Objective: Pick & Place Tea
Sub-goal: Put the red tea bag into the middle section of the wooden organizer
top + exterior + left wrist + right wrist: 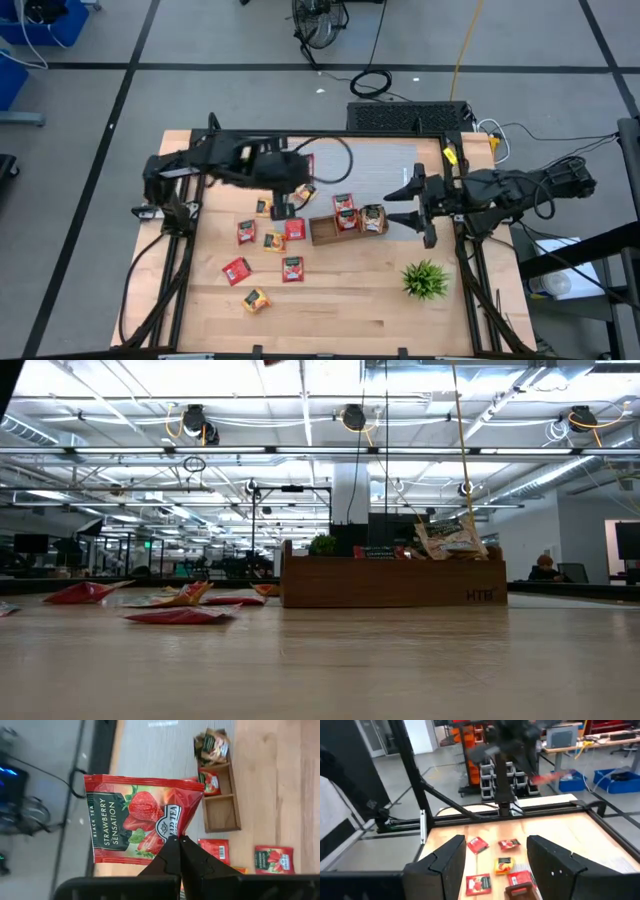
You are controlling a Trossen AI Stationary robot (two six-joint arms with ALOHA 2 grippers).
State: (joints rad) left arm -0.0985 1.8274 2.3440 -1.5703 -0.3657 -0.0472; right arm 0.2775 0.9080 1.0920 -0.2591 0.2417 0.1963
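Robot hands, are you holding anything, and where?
The left hand pinches a red tea sachet by its edge. The right hand is open and empty.

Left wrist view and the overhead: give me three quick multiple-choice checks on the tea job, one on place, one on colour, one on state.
1. Where is the right pincer?
A. Beside the wooden tray's right end
B. Over the green plant
C. Off the table

2. What colour is the sachet in the left pincer?
A. Pale green
B. Red
C. Orange-yellow

3. How do the left pincer's jaws stand?
A. Wide open, empty
B. Shut on nothing
C. Shut on a sachet

Answers: 1 A, overhead shows it by the tray; 2 B, red strawberry label; 3 C, tips pinch its edge.
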